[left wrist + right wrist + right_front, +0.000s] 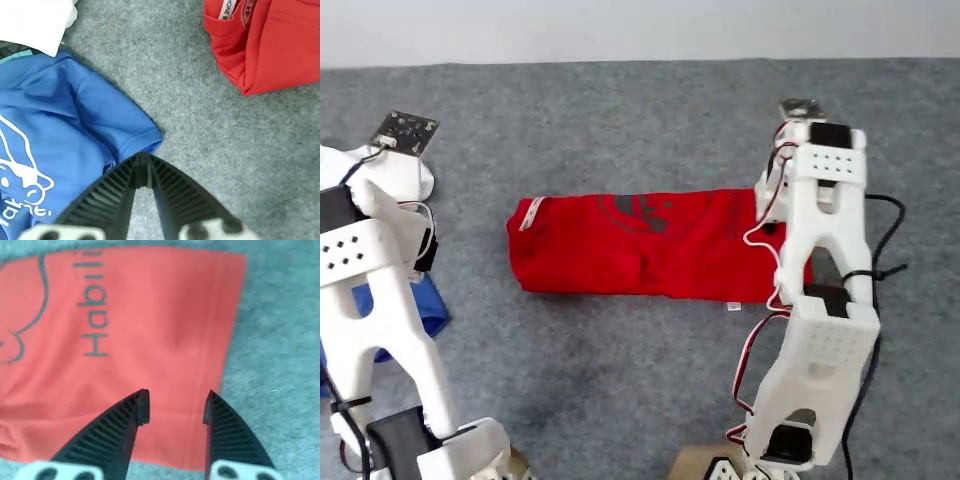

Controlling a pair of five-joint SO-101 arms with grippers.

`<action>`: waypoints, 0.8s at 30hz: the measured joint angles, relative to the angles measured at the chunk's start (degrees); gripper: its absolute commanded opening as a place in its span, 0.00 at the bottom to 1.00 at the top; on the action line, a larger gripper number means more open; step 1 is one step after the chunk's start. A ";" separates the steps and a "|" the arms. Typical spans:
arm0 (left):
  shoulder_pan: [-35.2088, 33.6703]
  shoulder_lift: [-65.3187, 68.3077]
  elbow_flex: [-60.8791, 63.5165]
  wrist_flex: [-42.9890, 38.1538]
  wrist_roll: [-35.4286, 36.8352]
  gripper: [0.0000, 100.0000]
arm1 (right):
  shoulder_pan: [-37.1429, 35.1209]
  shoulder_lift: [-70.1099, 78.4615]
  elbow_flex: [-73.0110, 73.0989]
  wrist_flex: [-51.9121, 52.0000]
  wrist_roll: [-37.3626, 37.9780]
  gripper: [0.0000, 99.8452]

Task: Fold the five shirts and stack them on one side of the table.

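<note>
Red shirt [640, 245], the largest piece on the table [620, 110], lies folded into a long band across the middle of the grey surface. Its collar end with the white label points toward the left edge, and its other end reaches under the right arm [820, 260]. The left arm [370, 300] stands at the left edge. Under and beside it lies the blue shirt [428, 305], unfolded, one sleeve spread out onto the bare surface. The white shirt [405, 175] sits just beyond the blue one, toward the far left corner, overlapping its edge.

The right gripper [175, 407] hangs over the red shirt's printed side near that end's edge, its jaws apart with nothing between them. The left gripper [145, 162] has its jaws pressed together on nothing, the tip over bare surface just beside the blue sleeve's hem.
</note>
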 measured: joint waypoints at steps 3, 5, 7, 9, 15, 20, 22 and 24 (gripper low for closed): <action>0.00 0.00 0.00 0.00 0.00 0.01 | 0.62 0.09 -0.26 -0.88 0.00 0.25; 0.00 0.00 0.00 0.00 0.00 0.01 | 0.35 0.53 -0.26 -1.93 0.00 0.25; 0.00 0.00 0.00 0.00 0.00 0.01 | 0.26 2.37 -0.26 -2.99 0.00 0.25; 0.00 0.00 0.00 0.00 0.00 0.01 | 0.70 4.31 -0.26 -3.87 0.00 0.25; 0.00 0.00 0.00 0.00 0.00 0.01 | 1.58 7.82 -0.26 -5.89 0.00 0.25; 0.00 0.00 0.00 0.00 0.00 0.01 | 2.20 9.23 -0.26 -6.42 0.00 0.25; 0.00 0.00 0.00 0.00 0.00 0.01 | 2.02 10.90 -0.26 -6.51 0.00 0.24; 0.00 0.00 0.00 0.00 0.00 0.01 | 1.76 12.22 -0.35 -6.68 0.00 0.23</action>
